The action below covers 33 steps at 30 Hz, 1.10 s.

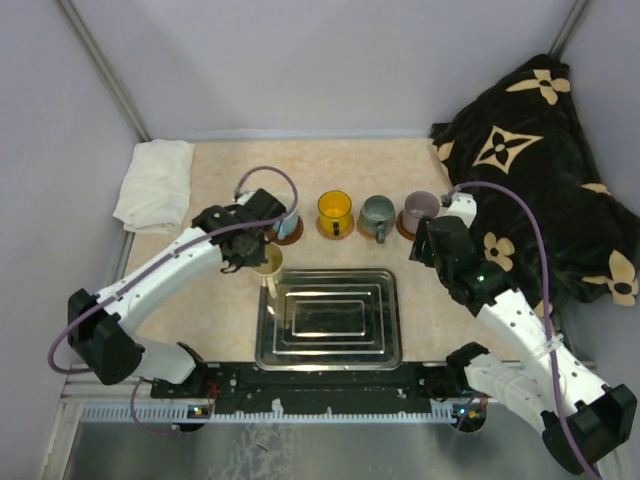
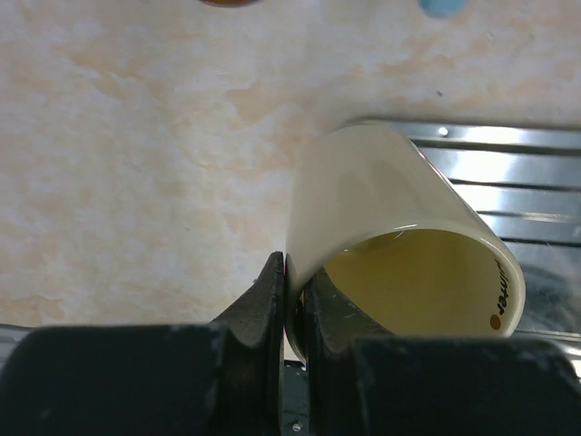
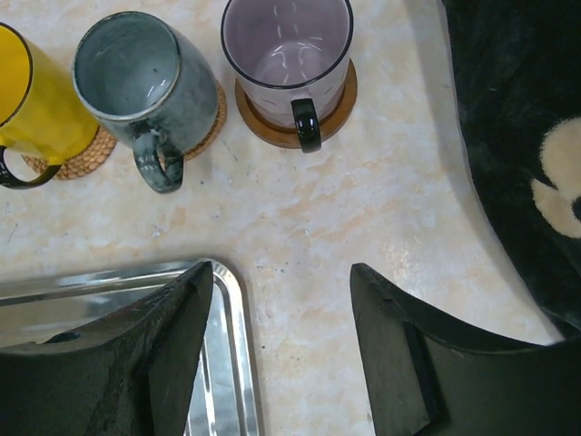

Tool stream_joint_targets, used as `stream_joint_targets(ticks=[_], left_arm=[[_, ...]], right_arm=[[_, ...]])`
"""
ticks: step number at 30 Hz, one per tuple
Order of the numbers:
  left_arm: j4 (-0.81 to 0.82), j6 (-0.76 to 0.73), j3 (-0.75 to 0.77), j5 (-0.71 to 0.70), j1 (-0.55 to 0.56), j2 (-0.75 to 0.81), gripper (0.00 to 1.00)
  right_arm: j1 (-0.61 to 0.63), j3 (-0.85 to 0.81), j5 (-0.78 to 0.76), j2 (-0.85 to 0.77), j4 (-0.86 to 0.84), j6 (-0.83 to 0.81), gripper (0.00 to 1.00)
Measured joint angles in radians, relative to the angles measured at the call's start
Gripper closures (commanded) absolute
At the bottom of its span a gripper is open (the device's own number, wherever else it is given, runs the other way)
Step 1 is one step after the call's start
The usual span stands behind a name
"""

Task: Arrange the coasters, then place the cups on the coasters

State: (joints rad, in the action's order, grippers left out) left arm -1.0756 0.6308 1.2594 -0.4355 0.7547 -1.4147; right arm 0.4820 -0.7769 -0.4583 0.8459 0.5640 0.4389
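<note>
The left gripper (image 2: 292, 283) has its fingers (image 2: 263, 313) pinched tight on the wall of the cream cup (image 2: 381, 204), one finger outside the rim and one inside. The cup fills the lower middle of the left wrist view, tilted with its mouth toward the camera. It is over the corner of the steel tray (image 2: 508, 150) and the table (image 2: 136, 182) beside it. I cannot tell whether its base touches anything.

The right gripper (image 3: 281, 313) holds nothing. Its fingers (image 3: 172, 318) stand wide apart at the bottom of the right wrist view, over bare table just beside the tray's rim.

In the top view, four cups stand in a row above the tray, each on a brown coaster. From left to right they are the blue cup (image 1: 289, 220), half hidden behind the left gripper, the yellow cup (image 1: 335, 210), the grey cup (image 1: 378, 213) and the purple cup (image 1: 420, 207). The purple cup's coaster (image 3: 338, 102) is smooth, and the yellow cup's coaster (image 3: 86, 156) looks woven.

A white towel (image 1: 155, 185) lies at upper left, and a black blanket (image 1: 530, 170) is heaped at upper right.
</note>
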Motion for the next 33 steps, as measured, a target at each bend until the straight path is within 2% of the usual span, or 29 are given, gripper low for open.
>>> stream_joint_targets(ticks=[8,15,21,33], left_arm=[[0.056,-0.159,-0.019,0.006,-0.303,0.093,1.00],[0.165,-0.347,-0.002,0.132,-0.479,-0.020,1.00],[0.229,-0.496,0.114,0.255,-0.569,-0.187,1.00],[0.274,-0.713,0.342,0.433,-0.664,-0.377,1.00]], right_arm=[[0.000,0.005,0.009,-0.002,-0.002,0.000,0.38],[0.000,0.007,0.009,-0.009,-0.001,0.000,0.38],[0.000,0.011,0.008,-0.027,0.006,0.000,0.38],[0.000,0.011,0.008,-0.022,0.007,0.009,0.39]])
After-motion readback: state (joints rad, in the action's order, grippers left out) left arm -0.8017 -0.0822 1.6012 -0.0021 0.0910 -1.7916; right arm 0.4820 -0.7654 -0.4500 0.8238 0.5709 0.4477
